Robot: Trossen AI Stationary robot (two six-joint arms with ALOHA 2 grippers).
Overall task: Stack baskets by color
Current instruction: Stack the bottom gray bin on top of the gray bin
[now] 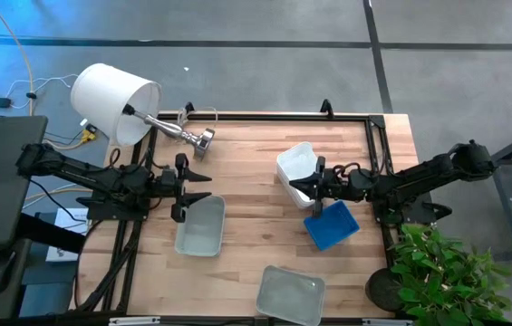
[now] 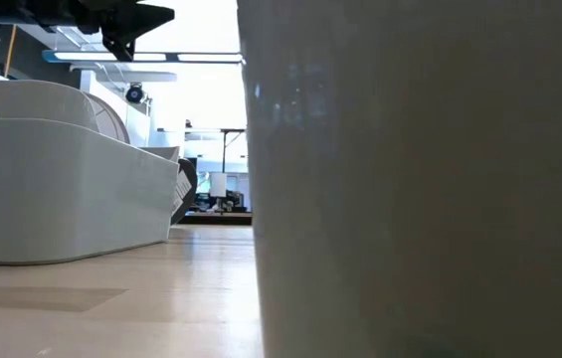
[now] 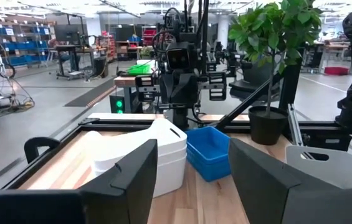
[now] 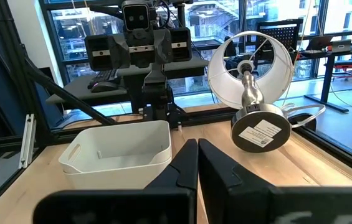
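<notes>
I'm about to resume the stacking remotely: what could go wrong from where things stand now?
1. The left gripper hangs part open well above a grey basket; a shallow bite on the thin rim could slip.
2. The right gripper sits shut above the white baskets; lowering it there may shove them.
3. The toppled lamp lies close to the left arm and could be knocked.

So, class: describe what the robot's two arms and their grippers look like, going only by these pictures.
Both arms are dark, jointed and slim. The left gripper and right gripper each end in two black fingers, broad and angular with flat inner faces. Black cables loop beside the right arm's wrist. No markings are readable.
</notes>
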